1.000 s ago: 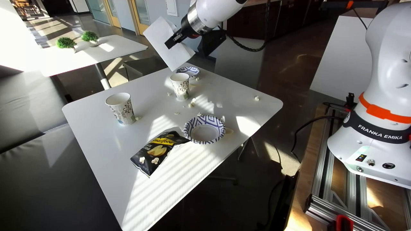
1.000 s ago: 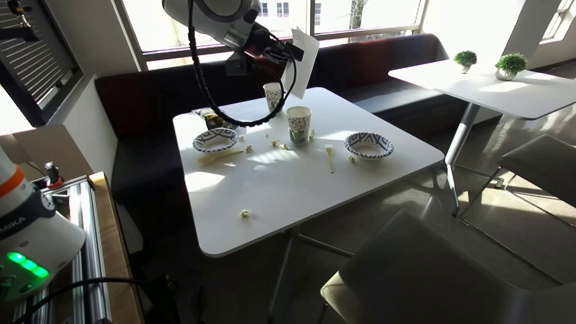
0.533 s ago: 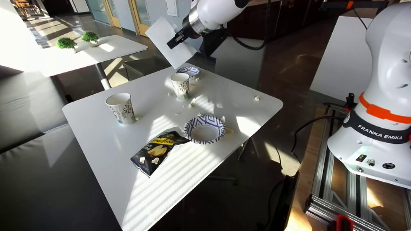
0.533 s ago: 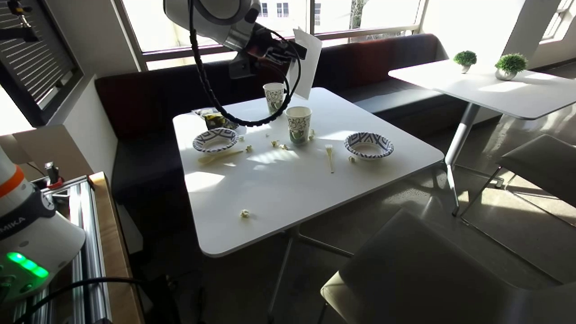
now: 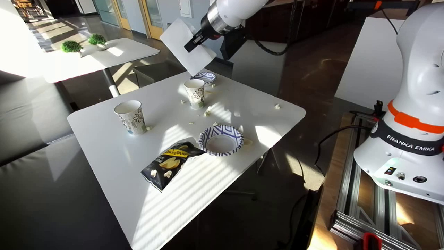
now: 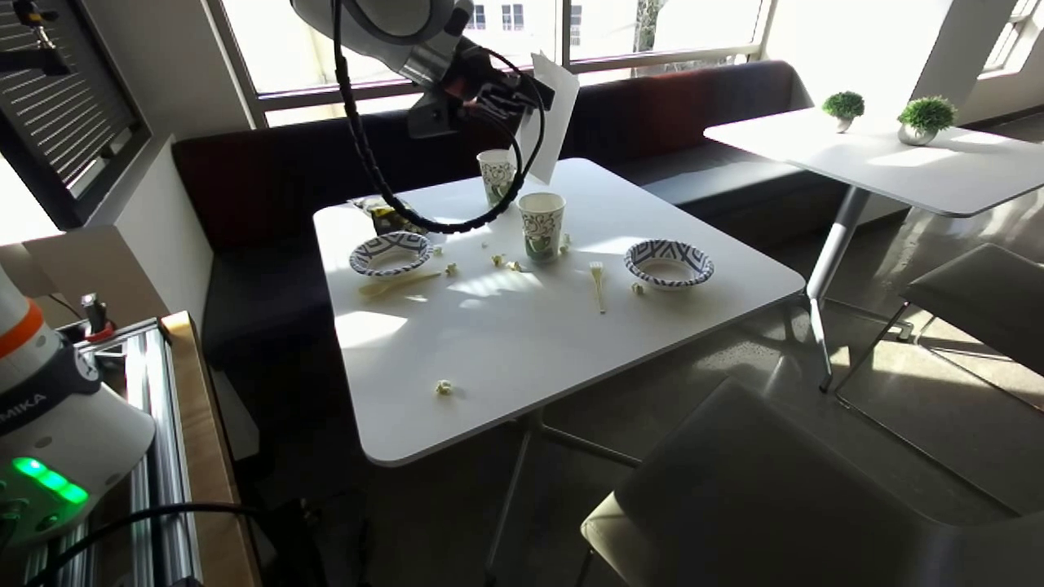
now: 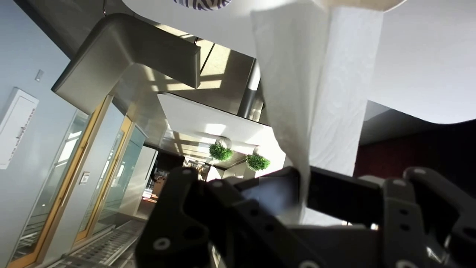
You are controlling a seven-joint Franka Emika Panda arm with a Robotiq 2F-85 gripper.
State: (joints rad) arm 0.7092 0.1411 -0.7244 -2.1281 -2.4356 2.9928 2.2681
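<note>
My gripper (image 7: 304, 188) is shut on a white paper napkin (image 7: 342, 96), which is pinched and creased between the fingertips. In both exterior views the napkin (image 5: 178, 41) hangs tilted in the air above the far part of the white table, apart from its surface. The gripper (image 5: 190, 47) is well above a patterned paper cup (image 5: 195, 94) and a blue-and-white bowl (image 5: 209, 79). A second cup (image 5: 130, 119) stands farther along the table. Part of the napkin (image 6: 557, 122) is hidden by the gripper and cable in an exterior view.
On the table (image 6: 506, 359) lie a black popcorn bag (image 5: 170, 163), another patterned bowl (image 5: 222, 130), a fork (image 6: 599, 287), a spoon (image 6: 383, 287) and scattered popcorn (image 6: 443, 387). A grey chair (image 6: 758, 489) stands close by. A cable (image 6: 440, 222) loops below the arm.
The gripper and the napkin have shifted a little, to the right in an exterior view where the popcorn bag is nearest. The grip stays the same, and the things on the table have not moved.
</note>
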